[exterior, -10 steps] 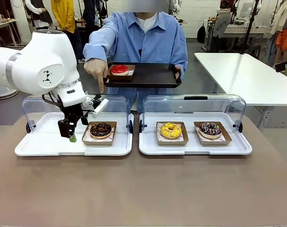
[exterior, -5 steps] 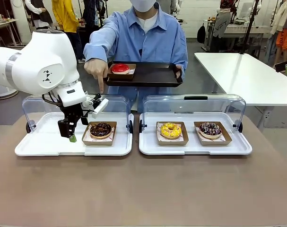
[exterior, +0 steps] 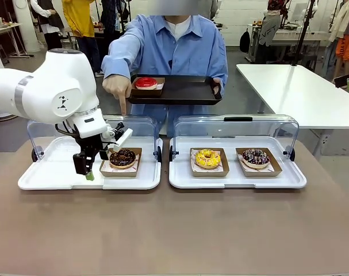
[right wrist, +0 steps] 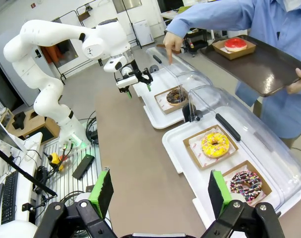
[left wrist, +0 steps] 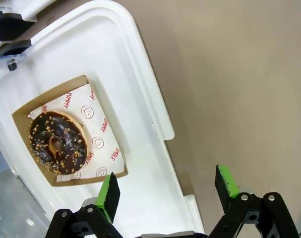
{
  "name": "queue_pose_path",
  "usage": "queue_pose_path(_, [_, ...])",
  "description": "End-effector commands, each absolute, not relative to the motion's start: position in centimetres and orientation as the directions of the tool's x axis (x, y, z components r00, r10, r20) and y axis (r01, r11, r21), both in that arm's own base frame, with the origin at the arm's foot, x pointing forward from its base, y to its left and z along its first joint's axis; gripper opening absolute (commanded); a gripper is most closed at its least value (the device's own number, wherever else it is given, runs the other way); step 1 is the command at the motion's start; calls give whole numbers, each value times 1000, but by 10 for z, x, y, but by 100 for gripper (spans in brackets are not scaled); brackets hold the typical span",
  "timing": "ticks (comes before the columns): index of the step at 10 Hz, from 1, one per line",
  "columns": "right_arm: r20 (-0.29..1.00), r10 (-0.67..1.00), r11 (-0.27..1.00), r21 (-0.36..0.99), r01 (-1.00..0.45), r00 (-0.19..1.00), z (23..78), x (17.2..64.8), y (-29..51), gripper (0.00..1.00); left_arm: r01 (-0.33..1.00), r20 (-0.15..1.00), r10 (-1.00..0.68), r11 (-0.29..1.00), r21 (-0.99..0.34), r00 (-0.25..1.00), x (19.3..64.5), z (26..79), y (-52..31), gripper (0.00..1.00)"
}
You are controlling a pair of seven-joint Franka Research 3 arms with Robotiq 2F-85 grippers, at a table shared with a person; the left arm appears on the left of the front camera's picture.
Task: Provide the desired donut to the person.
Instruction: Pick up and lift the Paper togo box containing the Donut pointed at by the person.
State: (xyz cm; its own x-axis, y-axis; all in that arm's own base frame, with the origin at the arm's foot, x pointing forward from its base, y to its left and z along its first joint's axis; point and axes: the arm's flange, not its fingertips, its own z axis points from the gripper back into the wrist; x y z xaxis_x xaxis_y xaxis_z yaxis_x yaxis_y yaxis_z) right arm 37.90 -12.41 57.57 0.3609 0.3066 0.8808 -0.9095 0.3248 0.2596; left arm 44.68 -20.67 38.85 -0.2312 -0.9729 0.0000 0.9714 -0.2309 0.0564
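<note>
The person (exterior: 174,46) in the light blue shirt holds a black tray (exterior: 188,92) carrying a red-glazed donut (exterior: 145,84). One hand (exterior: 118,86) points a finger down at the chocolate nut donut (exterior: 122,157) (left wrist: 57,143), which sits in a cardboard boat on the left white tray (exterior: 59,172). My left gripper (exterior: 89,171) (left wrist: 167,186) hangs open just left of that donut, over the tray's front edge, nothing between its fingers. My right gripper (right wrist: 160,191) is open and empty, high above the table.
The right white tray (exterior: 180,178) holds a yellow donut (exterior: 207,158) and a dark sprinkled donut (exterior: 255,156). Both trays have clear lids (exterior: 237,123) tipped open at the back. Bare brown table (exterior: 174,230) lies in front. Another white table (exterior: 300,86) stands at far right.
My left arm has shifted slightly lower. The person's pointing hand and tray stay put.
</note>
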Motion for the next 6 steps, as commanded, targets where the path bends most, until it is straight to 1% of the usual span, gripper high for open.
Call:
queue_pose_path(1, [883, 301, 320, 262, -910, 360, 575, 379, -123, 100, 982, 2, -983, -181, 59, -182, 454, 375, -211, 100])
queue_pose_path(6, [883, 301, 320, 262, -910, 360, 575, 379, -123, 100, 995, -28, -996, -89, 45, -88, 482, 356, -208, 100])
